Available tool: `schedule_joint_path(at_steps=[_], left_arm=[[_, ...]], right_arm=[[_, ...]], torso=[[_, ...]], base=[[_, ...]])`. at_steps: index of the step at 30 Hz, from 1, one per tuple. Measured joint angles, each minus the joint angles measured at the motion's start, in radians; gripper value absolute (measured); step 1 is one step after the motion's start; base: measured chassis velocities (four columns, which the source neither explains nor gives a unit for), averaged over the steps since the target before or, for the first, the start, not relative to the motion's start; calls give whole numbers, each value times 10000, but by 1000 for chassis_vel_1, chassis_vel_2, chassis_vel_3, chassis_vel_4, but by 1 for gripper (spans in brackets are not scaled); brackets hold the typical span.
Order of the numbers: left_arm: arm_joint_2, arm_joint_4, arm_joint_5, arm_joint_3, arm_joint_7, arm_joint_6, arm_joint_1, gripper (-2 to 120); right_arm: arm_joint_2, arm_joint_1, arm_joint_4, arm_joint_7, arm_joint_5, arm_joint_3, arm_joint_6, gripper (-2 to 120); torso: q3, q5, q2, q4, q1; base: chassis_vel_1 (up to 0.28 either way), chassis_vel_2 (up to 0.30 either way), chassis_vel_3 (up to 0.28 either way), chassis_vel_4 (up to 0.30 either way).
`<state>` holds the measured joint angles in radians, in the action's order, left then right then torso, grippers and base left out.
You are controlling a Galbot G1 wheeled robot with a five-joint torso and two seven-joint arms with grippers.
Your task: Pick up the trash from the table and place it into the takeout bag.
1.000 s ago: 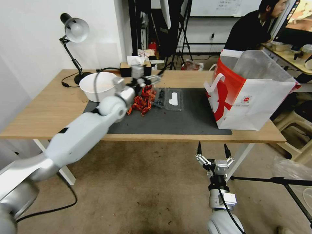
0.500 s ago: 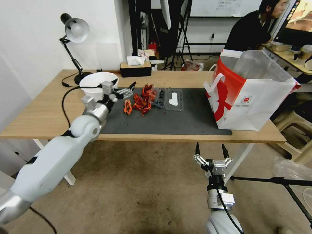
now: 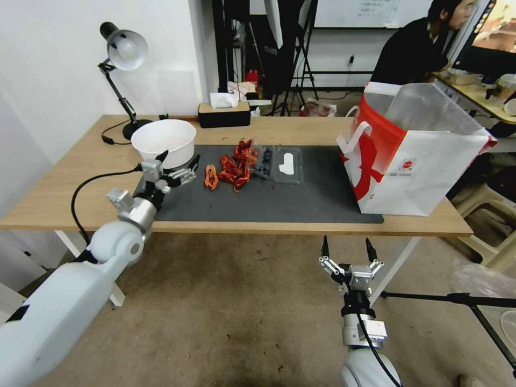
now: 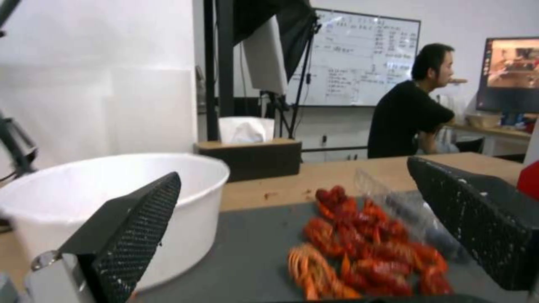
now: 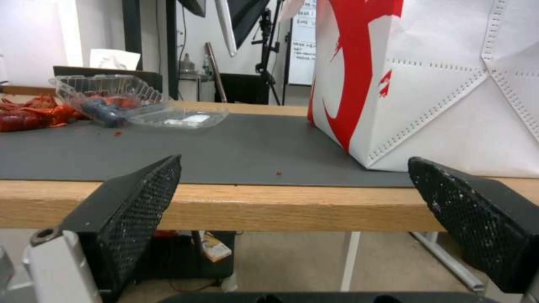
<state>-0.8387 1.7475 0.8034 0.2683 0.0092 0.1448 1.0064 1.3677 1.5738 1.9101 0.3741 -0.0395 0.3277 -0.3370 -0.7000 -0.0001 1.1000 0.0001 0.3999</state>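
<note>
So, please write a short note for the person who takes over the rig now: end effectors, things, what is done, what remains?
Left end effector: open, empty, low over the mat's left end, between the white bowl and the red shells.
Right end effector: open, empty, parked in front of the table edge.
Clear tray: on the mat beside the shells.
Bag: upright, open, on the table's right end.
Done: nothing visibly bagged.
Left: bowl, shells and tray into the bag.

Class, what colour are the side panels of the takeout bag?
White, best seen in the head view on the takeout bag.
</note>
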Motion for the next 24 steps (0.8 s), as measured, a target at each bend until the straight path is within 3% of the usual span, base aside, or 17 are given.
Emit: schedule_joint_path(at_steps=[24], left_arm=[[-1019, 1216, -2188, 2384, 128, 719, 3684, 100]], right_arm=[[95, -89, 20, -50, 45, 64, -5, 100]], torso=[[1, 1, 1, 0, 1]], base=[[0, 0, 0, 0]])
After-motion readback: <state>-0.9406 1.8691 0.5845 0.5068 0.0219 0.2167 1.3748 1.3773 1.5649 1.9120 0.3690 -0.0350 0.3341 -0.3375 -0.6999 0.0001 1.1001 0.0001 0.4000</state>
